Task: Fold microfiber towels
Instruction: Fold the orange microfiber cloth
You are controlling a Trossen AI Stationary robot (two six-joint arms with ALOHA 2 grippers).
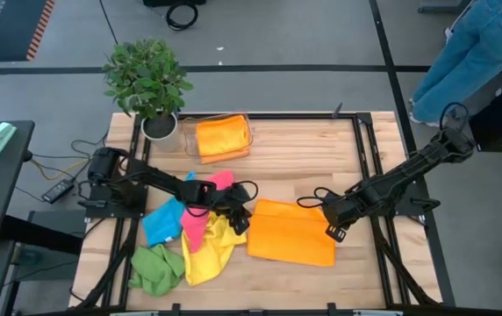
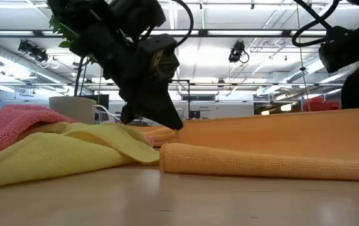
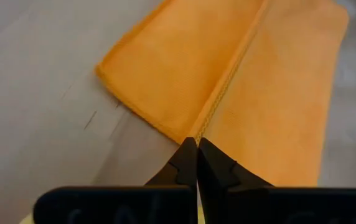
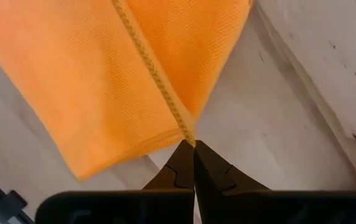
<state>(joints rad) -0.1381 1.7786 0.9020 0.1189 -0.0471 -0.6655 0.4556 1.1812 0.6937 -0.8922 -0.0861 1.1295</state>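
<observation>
High view: an orange towel [image 1: 292, 232] lies folded in half near the middle of the table [image 1: 374, 281]. My left gripper [image 1: 240, 219] pinches the towel's left edge, my right gripper [image 1: 333, 230] its right edge. Blue, pink, yellow and green towels [image 1: 181, 241] sit heaped toward the table's left front corner; another orange one fills a clear tray [image 1: 223, 138] at the back edge.

Low view: the left gripper's tip meets the orange towel's upper layer, beside the yellow cloth [image 2: 60, 150].

Left wrist view: jaws closed tight on the hem of the top layer.

Right wrist view: jaws likewise clamped on the hem at the opposite edge.

For the next fold, I judge my left gripper should open and let go of the hem while my right stays shut.
</observation>
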